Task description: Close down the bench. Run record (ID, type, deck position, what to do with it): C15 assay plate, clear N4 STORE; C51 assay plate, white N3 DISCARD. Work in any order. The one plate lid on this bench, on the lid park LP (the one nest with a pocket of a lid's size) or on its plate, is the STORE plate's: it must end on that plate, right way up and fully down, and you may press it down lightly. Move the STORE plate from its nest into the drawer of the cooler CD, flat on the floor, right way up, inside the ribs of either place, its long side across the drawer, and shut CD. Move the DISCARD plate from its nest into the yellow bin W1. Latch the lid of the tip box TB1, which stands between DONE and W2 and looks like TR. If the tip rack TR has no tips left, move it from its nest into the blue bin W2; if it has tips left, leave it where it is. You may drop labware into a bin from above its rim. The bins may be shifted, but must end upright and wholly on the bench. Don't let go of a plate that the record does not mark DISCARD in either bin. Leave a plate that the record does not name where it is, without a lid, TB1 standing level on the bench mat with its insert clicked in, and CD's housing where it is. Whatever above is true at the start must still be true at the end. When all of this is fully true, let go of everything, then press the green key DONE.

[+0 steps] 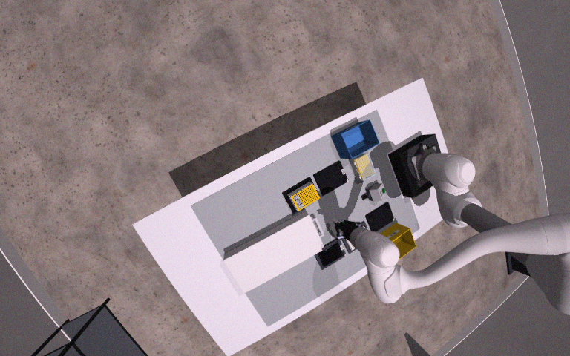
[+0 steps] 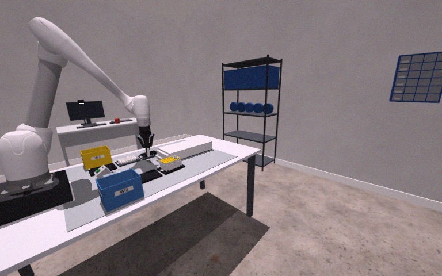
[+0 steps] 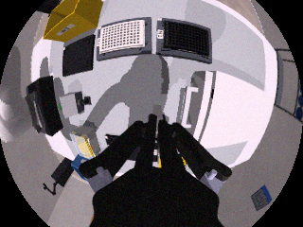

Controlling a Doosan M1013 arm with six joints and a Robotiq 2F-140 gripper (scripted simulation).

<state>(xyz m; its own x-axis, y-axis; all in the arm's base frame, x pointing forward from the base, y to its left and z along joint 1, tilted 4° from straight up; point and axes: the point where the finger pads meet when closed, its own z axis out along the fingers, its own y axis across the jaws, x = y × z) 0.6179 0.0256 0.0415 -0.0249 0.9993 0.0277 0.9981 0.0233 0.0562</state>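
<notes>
The gripper (image 3: 155,128) is clenched on nothing. The cooler drawer's handle (image 3: 191,102) lies just ahead and right of it, its long axis running fore-and-aft.

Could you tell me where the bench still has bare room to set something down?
Bare mat lies between the tip rack and the bench's far end, beside the white cooler. Near the arm it is crowded: shut gripper, yellow bin, blue bin and green key.
</notes>
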